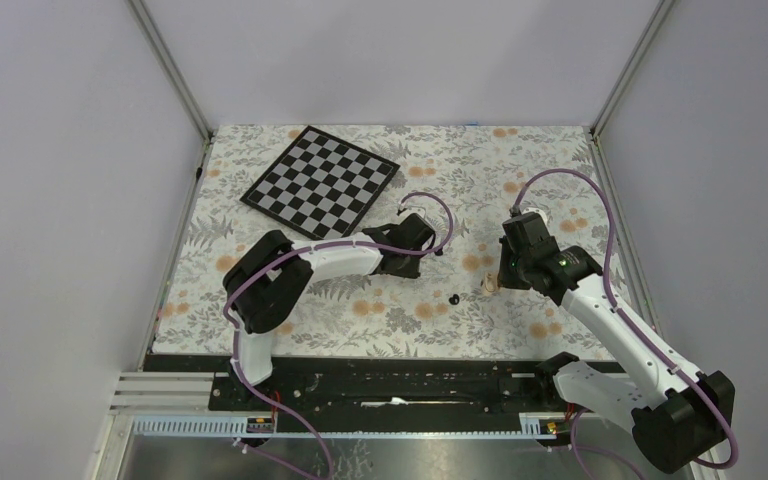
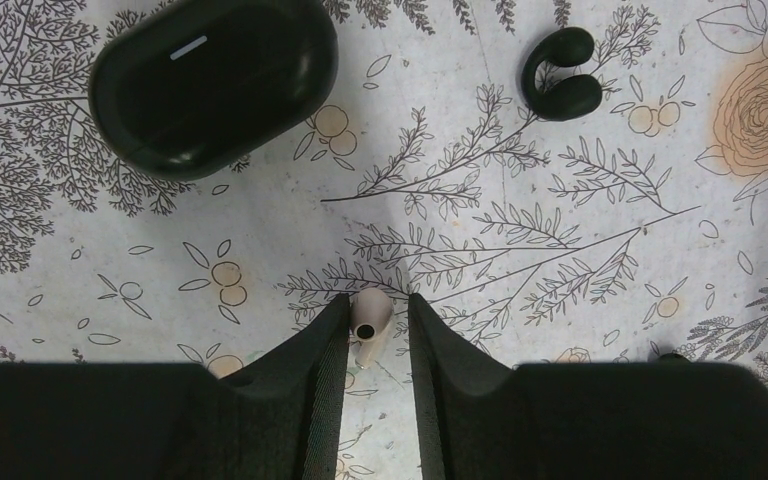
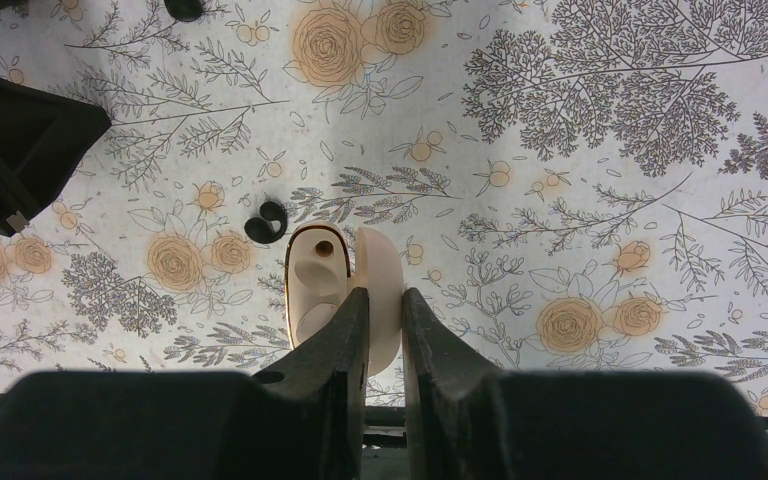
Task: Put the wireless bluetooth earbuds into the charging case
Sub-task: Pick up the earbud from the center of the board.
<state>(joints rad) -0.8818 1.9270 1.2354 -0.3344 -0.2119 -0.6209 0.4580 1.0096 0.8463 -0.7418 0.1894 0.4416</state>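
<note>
I'm looking down the right wrist view, where the right claw (image 3: pixel 385 296) is pinching the beige charging case (image 3: pixel 315 270). The case is standing open, and the fingers are closing on the rounded half while the half with the moulded hollow is showing just to its left. The black earbud (image 3: pixel 267 222) is lying on the floral table (image 1: pixel 440 150) just beside that case, apart from it.

On the other side, the left claw (image 2: pixel 378 300) is sitting low over the table with its tips slightly spread and a beige earbud (image 2: pixel 370 320) lying between them. It is lying close against one finger, with a sliver of gap on the other side, so I cannot tell whether it is really being gripped. Ahead of that claw a black charging case (image 2: pixel 210 85) is resting shut on the table.

From overhead, both arms are reaching toward the middle of the table, and a chessboard (image 1: pixel 320 182) is lying at the far left, with its near corner right beside the left arm.
</note>
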